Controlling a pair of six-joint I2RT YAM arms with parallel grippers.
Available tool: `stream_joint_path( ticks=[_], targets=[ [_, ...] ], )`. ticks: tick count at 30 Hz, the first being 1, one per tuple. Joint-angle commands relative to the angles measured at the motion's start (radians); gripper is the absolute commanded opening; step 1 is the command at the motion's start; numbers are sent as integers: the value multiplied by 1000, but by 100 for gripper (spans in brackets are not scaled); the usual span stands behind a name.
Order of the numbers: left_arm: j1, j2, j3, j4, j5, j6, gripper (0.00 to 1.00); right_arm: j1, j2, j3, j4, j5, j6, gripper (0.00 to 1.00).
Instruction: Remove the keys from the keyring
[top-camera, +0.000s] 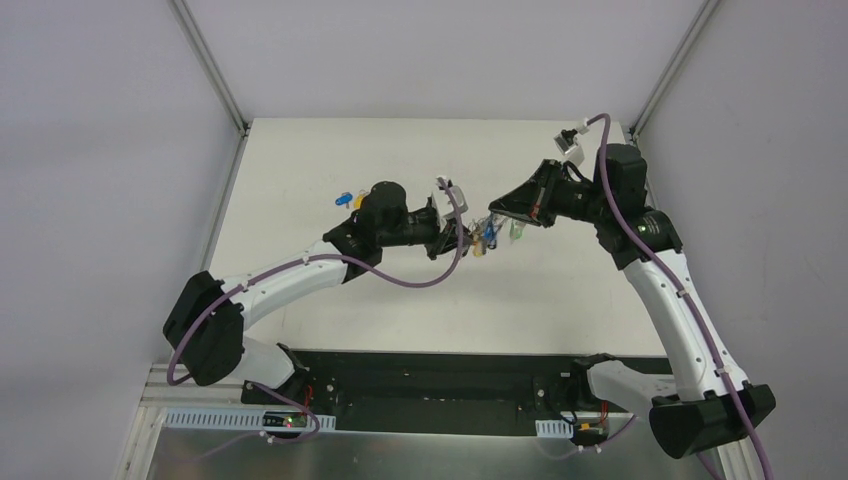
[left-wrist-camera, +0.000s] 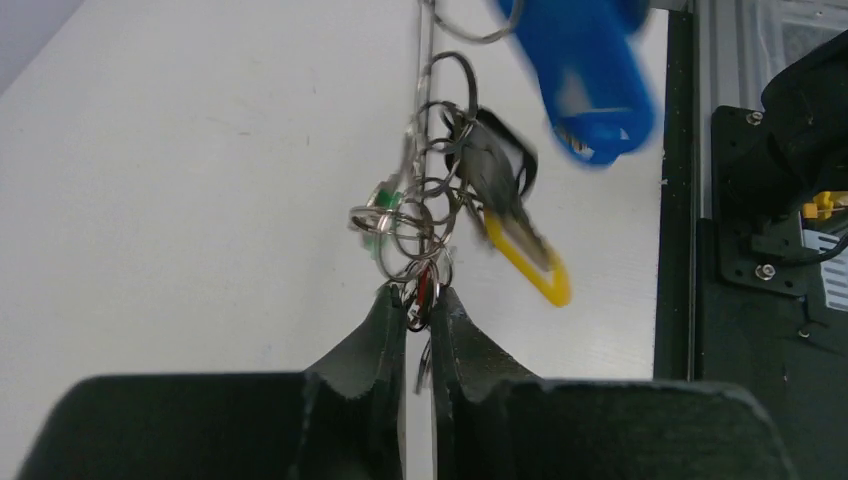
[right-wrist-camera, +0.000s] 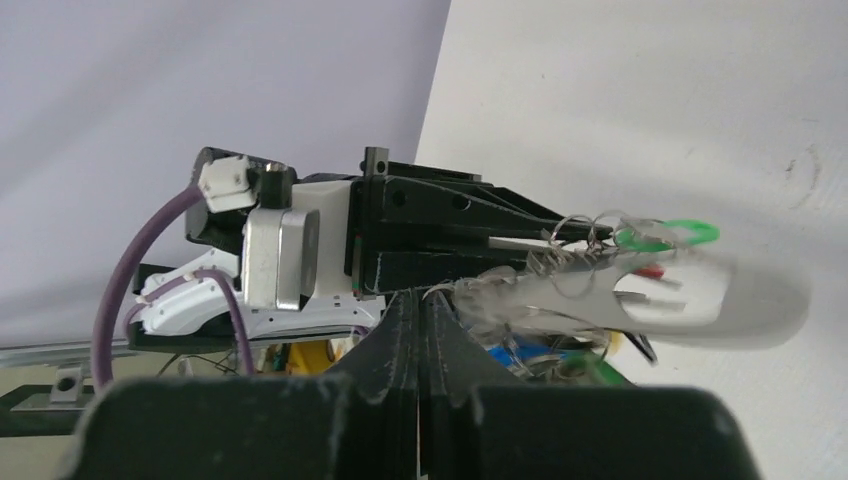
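Observation:
The keyring (top-camera: 484, 238) hangs in the air between my two grippers, above the middle of the table. My left gripper (top-camera: 458, 238) is shut on its cluster of small silver rings (left-wrist-camera: 418, 225), with a red key head (left-wrist-camera: 426, 287) pinched between the pads. Beyond hang a blue key (left-wrist-camera: 590, 80), a black key (left-wrist-camera: 497, 165), a yellow key (left-wrist-camera: 530, 262) and a green bit (left-wrist-camera: 378, 217). My right gripper (top-camera: 496, 214) is shut, its tips (right-wrist-camera: 425, 300) on a thin ring wire of the same bunch. A blurred grey strap (right-wrist-camera: 690, 295) and a green head (right-wrist-camera: 668, 235) swing beside it.
Two loose keys with blue and yellow heads (top-camera: 347, 198) lie on the white table (top-camera: 300, 160) left of the left wrist. The black base plate (top-camera: 430, 375) runs along the near edge. The left gripper body (right-wrist-camera: 450, 230) fills the right wrist view.

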Motion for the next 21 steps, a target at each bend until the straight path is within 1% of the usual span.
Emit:
stream_joint_path(
  ticks=[1,2,3,4,5,8,11,13,14,16,18,19,21],
  targets=[
    [-7,29,101,-8,54,19,0,6,-57,40,51,-19,3,0],
    [-7,24,103,-26,47,33,0,7,-65,37,20,2,-17,0],
    [-8,10,101,-42,39,51,0,7,-77,32,-11,27,-41,8],
    [-8,-4,98,-65,32,70,0,6,-87,27,-42,52,-73,25],
    [-6,-16,101,-96,29,91,0,6,-99,17,-71,79,-103,37],
    [-8,-46,146,-232,45,166,0,6,-139,-20,-119,133,-186,48],
    [-8,-79,194,-416,62,214,0,7,-165,-35,-158,181,-277,66],
    [-7,-117,211,-518,64,243,0,7,-183,-43,-166,183,-360,70],
    [-8,-140,217,-571,73,264,0,7,-192,-67,-154,161,-399,74],
    [-7,-185,231,-681,83,323,0,11,-210,-108,-114,112,-468,88],
    [-8,-226,245,-782,81,383,0,25,-230,-129,-89,55,-603,95],
    [-7,-244,252,-828,79,408,0,37,-246,-145,-64,37,-659,97],
    [-7,-273,263,-891,73,448,0,56,-289,-201,48,20,-705,99]
  ],
)
